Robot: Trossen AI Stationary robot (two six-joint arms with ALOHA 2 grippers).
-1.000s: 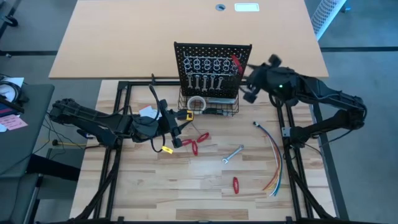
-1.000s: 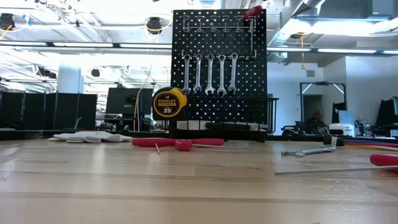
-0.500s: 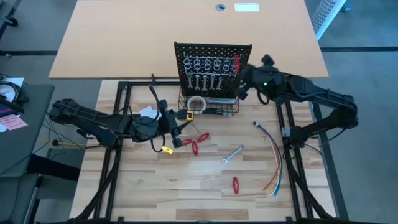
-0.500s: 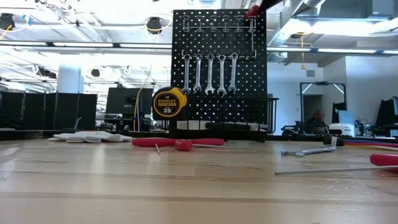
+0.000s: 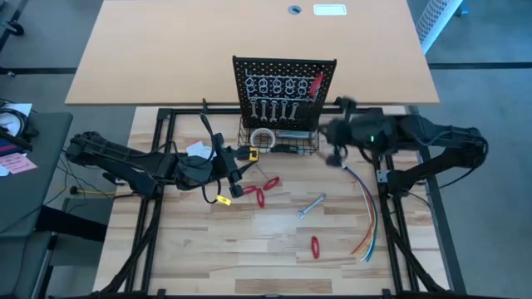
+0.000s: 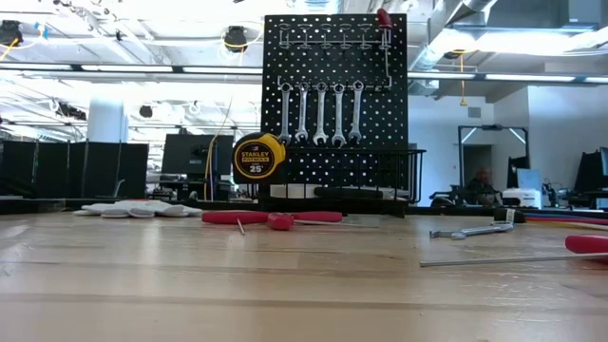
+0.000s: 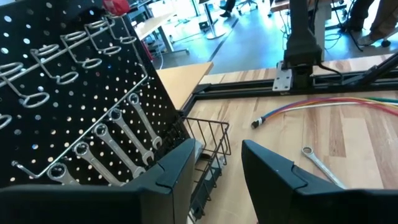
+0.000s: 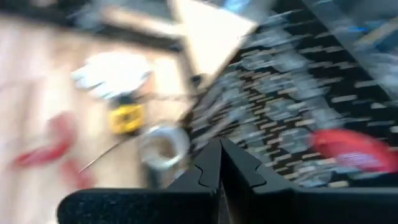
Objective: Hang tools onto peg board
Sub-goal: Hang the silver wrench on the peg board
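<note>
The black peg board point(image 5: 284, 91) stands upright at the back of the wooden table, with a wire basket point(image 5: 278, 139) at its base. Several silver wrenches point(image 6: 320, 112) hang on it. A red-handled tool point(image 6: 384, 17) hangs from the top right hook and also shows in the high view point(image 5: 316, 83). Red-handled tools point(image 5: 259, 191), a silver wrench point(image 5: 312, 205) and another red tool point(image 5: 316, 247) lie flat on the table. My right gripper point(image 5: 334, 156) is shut and empty, near the board's right side. My left gripper point(image 5: 237, 176) is open and empty beside the red-handled tools on the table.
A yellow tape measure point(image 6: 258, 158) and a white glove point(image 6: 138, 209) lie left of the basket. A roll of tape point(image 5: 263, 137) sits in the basket. A bundle of coloured wires point(image 5: 366, 216) lies at the right. Black frame rails point(image 5: 391, 208) run along both table sides.
My right gripper first moved in to the board's top right hook, then drew back from it, down and toward the table's near edge. The red-handled tool stays hanging on the hook, now more upright.
</note>
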